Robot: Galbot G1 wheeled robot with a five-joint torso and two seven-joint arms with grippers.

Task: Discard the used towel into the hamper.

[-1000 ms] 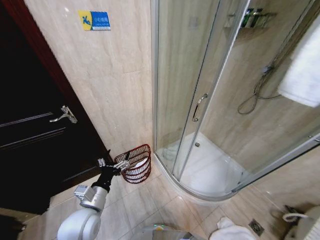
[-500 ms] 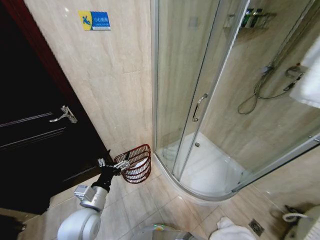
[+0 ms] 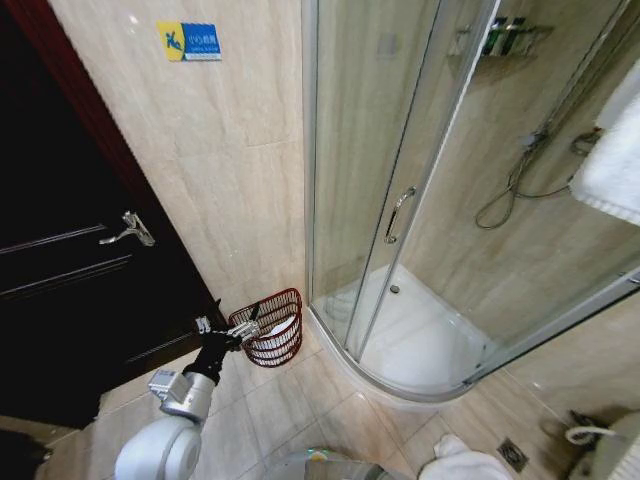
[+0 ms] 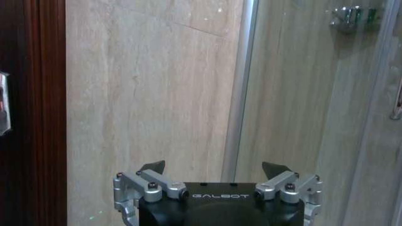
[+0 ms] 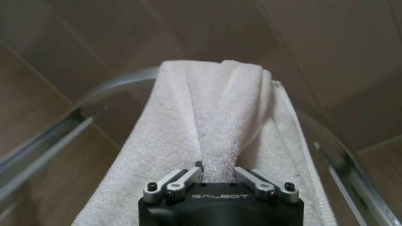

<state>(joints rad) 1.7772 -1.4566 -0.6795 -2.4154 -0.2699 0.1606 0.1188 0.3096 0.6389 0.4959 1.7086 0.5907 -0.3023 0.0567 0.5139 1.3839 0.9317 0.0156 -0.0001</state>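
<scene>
The hamper (image 3: 272, 327), a small dark red wire basket, stands on the floor tiles against the wall, beside the shower's glass corner, with something white inside it. My left gripper (image 3: 238, 329) is held level, well above the hamper and short of it; the left wrist view shows this gripper (image 4: 214, 167) open and empty, facing the wall. My right gripper (image 5: 218, 175) is shut on a bunched fold of the white towel (image 5: 210, 122), which hangs down from the shower's top rail. In the head view the towel (image 3: 616, 160) shows high at the right edge.
A curved glass shower enclosure (image 3: 400, 200) with a door handle (image 3: 397, 214) fills the middle and right. A dark wooden door (image 3: 70, 260) with a lever (image 3: 128, 230) stands at the left. Another white cloth (image 3: 465, 462) lies on the floor by a drain (image 3: 513, 453).
The held towel has moved toward the right edge of the head view and shows smaller there than a second ago. The left arm and the hamper have stayed put.
</scene>
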